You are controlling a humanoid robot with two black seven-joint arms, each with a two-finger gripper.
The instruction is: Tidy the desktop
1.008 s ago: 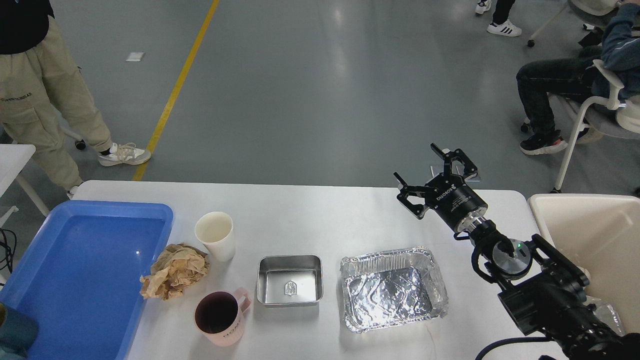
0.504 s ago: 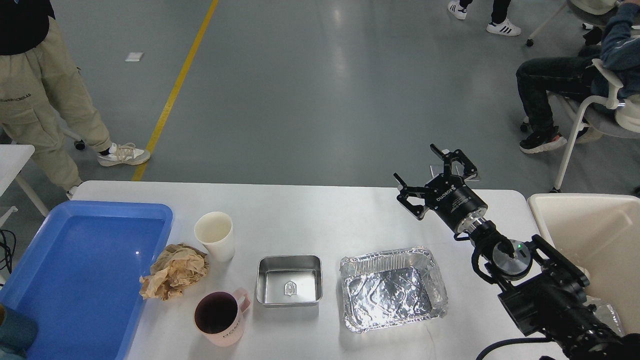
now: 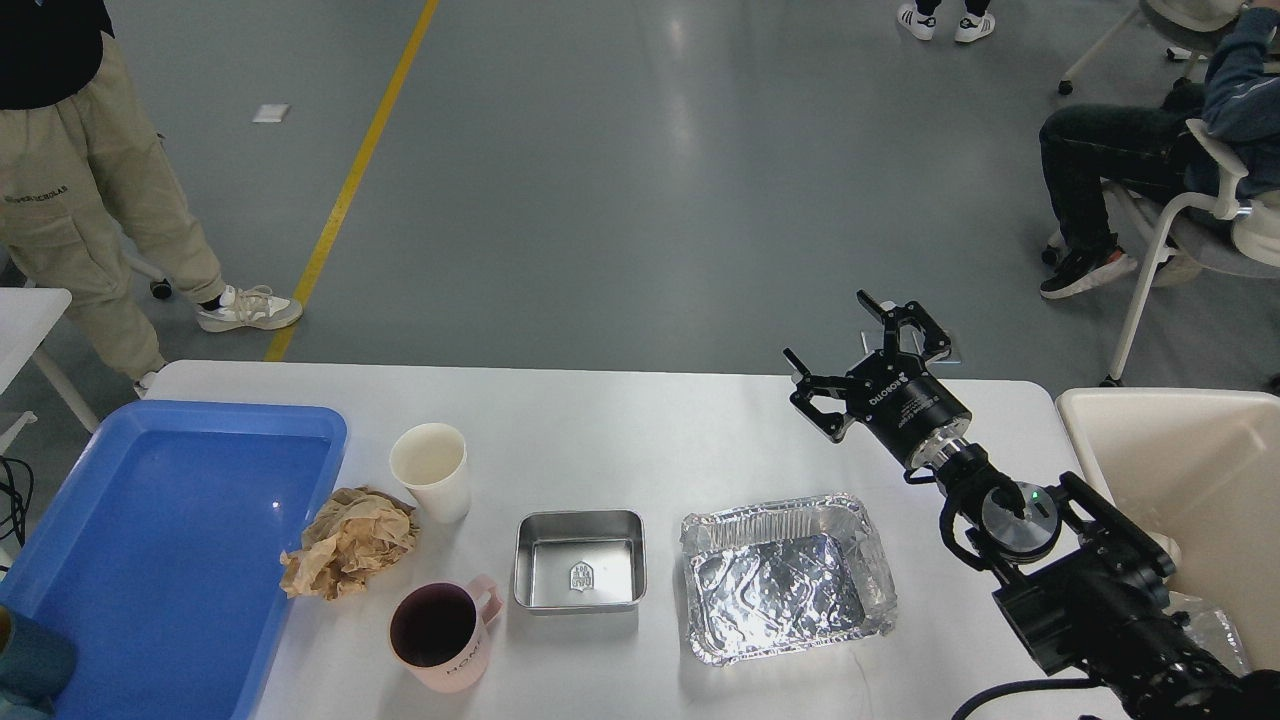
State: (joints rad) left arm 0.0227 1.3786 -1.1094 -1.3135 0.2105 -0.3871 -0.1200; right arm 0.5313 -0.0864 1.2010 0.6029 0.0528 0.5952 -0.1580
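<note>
The white desktop (image 3: 650, 420) carries a white paper cup (image 3: 431, 470), a crumpled brown paper wad (image 3: 350, 542), a pink mug (image 3: 443, 635), a steel tray (image 3: 580, 573) and a foil tray (image 3: 785, 577). My right gripper (image 3: 850, 345) hangs open and empty above the far right part of the desktop, behind the foil tray. Its arm comes in from the lower right. The left gripper is out of view.
A blue plastic tray (image 3: 60, 520) sits at the left end of the desktop. A cream-coloured bin (image 3: 1180, 470) stands at the right end. People stand and sit on the grey floor beyond the far edge.
My right gripper has shifted very slightly left. The items on the desktop have not moved.
</note>
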